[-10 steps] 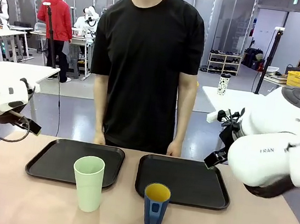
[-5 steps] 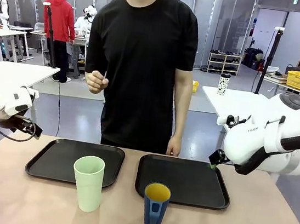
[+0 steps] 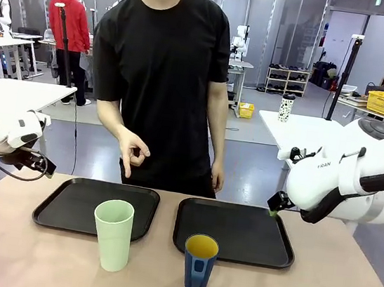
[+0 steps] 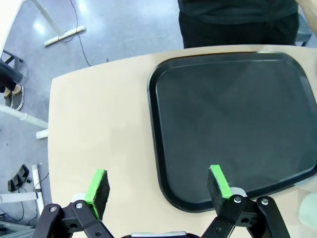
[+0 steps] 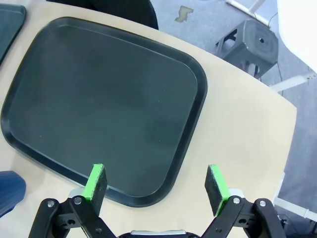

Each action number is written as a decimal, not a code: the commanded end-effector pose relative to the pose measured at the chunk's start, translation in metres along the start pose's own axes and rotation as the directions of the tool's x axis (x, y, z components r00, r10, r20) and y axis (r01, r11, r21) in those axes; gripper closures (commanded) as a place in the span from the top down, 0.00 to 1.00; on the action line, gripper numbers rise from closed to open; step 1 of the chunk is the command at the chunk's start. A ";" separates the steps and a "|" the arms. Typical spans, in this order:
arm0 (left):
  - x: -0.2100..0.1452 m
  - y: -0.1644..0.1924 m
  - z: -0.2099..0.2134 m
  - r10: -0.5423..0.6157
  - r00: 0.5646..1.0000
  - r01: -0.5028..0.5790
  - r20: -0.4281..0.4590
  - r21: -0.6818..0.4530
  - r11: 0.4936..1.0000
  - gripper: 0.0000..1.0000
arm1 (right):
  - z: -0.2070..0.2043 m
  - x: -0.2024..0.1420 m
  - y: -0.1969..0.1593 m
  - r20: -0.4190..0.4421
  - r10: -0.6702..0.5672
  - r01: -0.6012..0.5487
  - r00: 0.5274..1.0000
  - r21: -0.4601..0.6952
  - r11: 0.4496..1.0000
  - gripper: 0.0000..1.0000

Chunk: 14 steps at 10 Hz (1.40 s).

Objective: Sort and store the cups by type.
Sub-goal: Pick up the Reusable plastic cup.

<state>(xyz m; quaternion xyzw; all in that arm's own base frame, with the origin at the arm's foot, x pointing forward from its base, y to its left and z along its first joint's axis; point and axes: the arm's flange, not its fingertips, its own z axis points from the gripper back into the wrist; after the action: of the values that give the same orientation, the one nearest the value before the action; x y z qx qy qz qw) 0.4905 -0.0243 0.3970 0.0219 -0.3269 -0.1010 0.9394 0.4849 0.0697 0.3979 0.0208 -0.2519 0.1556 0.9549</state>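
A tall pale green tumbler (image 3: 113,233) stands on the table in front of the left black tray (image 3: 63,204). To its right is a shorter dark blue cup (image 3: 199,263) with a yellow inside and a handle, in front of the right black tray (image 3: 264,238). A sliver of the blue cup (image 5: 10,191) shows at the right wrist view's lower left. My left gripper (image 4: 158,186) hangs open above the near left corner of the left tray (image 4: 233,124). My right gripper (image 5: 156,187) is open above the right tray's (image 5: 99,104) near right corner. Both hold nothing.
A person in a black T-shirt stands at the far side, one hand (image 3: 133,151) raised over the left tray's far edge. A grey stool (image 5: 252,44) stands on the floor beyond the table's right edge. The table's left edge (image 4: 49,148) lies near my left gripper.
The right arm pulled back to the right and sank a little a second ago, then held still. The person shifted left and lowered the raised hand toward the left tray.
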 end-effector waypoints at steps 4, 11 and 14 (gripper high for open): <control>0.000 0.002 -0.001 -0.017 1.000 0.017 -0.004 0.008 1.000 1.00 | -0.001 0.000 -0.002 0.006 -0.003 0.003 1.000 -0.001 1.000 1.00; 0.000 0.000 0.000 -0.001 1.000 0.001 0.000 0.001 1.000 1.00 | -0.001 0.000 -0.002 0.006 -0.003 0.003 1.000 -0.001 1.000 1.00; -0.005 0.009 0.015 -0.340 0.937 0.338 -0.081 -0.044 0.940 1.00 | -0.001 0.000 -0.002 0.006 -0.003 0.003 1.000 -0.001 1.000 1.00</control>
<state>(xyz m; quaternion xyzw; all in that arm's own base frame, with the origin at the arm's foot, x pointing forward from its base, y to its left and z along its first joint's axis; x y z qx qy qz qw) 0.4855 -0.0302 0.3948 0.0465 -0.2950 -0.1908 0.9351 0.4850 0.0688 0.3977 0.0200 -0.2517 0.1548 0.9551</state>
